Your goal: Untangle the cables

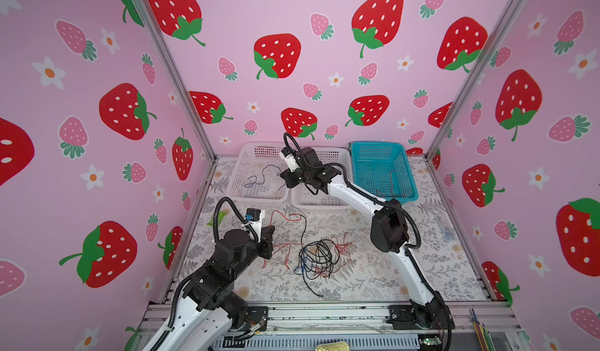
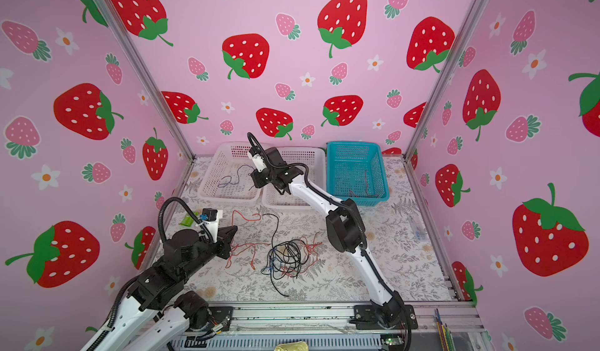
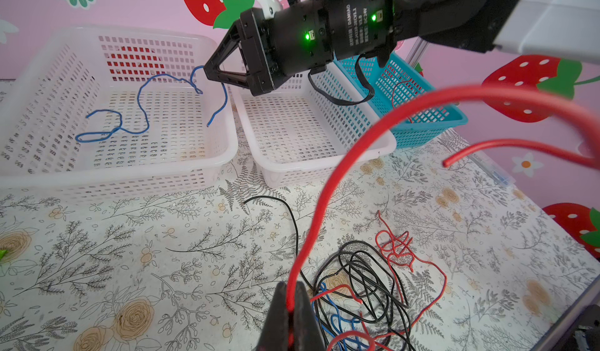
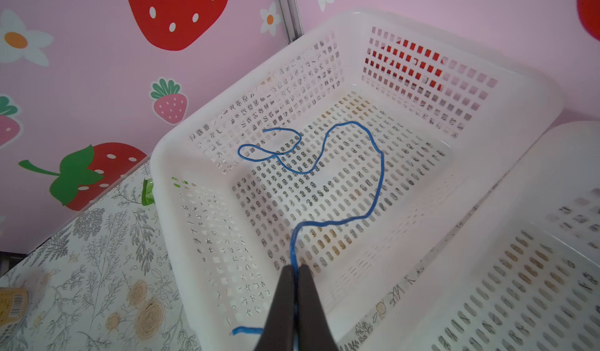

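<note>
Hanging from the right gripper (image 4: 293, 268), whose fingers are pressed together on it, the blue cable (image 4: 379, 184) is what the next move depends on. This gripper stands above the white basket (image 4: 285, 55) at the back edge of the worktop, near the back left corner, on the side that neighbours the second white basket (image 1: 319, 205). From the fingers the cable drops to the basket floor and runs away from the gripper in long curves toward the opposite wall, where it ends in a small loop; nearly all its length lies inside the rim, and only a short end sticks out beside the fingers. I judge that parting the fingers here is enough for the held part to fall inside, though the short end is close to the wall and may catch on it. The left gripper (image 3: 291, 296) is clamped on a red cable (image 3: 326, 184), which rises from it in a high arc. It hovers just beside the tangle (image 1: 316, 258) of black, red and blue cables in the middle of the worktop, toward the front edge. The left arm is therefore the nearer one to the tangle, and the right arm is well apart from it. One more red cable lies in the blue basket (image 1: 376, 143) at the back right corner.
</note>
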Robot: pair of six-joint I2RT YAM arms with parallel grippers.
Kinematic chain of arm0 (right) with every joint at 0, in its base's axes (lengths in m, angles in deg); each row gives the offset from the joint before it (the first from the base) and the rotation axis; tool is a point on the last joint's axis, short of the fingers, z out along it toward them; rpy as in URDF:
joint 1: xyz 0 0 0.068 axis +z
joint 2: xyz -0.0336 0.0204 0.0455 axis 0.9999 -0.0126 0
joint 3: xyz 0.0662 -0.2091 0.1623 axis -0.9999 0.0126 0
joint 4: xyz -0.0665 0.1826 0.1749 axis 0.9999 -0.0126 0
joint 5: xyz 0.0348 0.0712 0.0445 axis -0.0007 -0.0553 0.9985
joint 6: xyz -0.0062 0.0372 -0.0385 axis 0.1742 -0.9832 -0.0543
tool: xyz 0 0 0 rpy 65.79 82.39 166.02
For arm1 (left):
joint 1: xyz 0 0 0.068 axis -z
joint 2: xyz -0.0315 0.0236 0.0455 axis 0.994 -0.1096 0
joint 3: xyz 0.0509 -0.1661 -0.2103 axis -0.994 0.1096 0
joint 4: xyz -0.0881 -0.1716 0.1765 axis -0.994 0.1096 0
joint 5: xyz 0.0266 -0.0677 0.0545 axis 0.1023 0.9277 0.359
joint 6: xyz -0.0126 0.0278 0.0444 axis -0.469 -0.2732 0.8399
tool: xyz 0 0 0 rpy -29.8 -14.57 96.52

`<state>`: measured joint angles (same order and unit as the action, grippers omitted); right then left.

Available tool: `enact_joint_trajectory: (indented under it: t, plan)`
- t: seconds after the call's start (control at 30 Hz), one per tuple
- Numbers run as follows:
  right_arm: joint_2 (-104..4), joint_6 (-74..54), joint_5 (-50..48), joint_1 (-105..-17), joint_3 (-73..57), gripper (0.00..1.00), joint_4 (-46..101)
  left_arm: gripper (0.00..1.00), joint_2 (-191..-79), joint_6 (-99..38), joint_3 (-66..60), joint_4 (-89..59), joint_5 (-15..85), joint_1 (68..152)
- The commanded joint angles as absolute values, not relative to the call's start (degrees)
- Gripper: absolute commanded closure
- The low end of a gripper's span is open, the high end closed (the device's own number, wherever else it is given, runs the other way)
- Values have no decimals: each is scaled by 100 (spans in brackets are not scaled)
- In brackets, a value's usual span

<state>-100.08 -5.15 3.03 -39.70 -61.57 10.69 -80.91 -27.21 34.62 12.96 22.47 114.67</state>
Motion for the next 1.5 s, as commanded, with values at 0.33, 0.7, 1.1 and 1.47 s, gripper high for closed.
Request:
enact_joint_trajectory:
  t: [0.33,0.7,1.1,1.47]
  plan:
    - [-10749,-400,330,-3907,-6330,96,1050,100,-8041,-2681,3491,1116,2314,11438]
    - [-9872,-135,123,-3908,-6363,58,1049,100,-8068,-2667,3485,1124,2297,11441]
    - [-6530,-370,-322,-4407,-3102,49,1962,100,-8100,-2872,3465,976,2292,11427]
    - [-2530,-1675,532,-4432,1926,42,4165,100,-8919,-4682,3218,408,2709,11452]
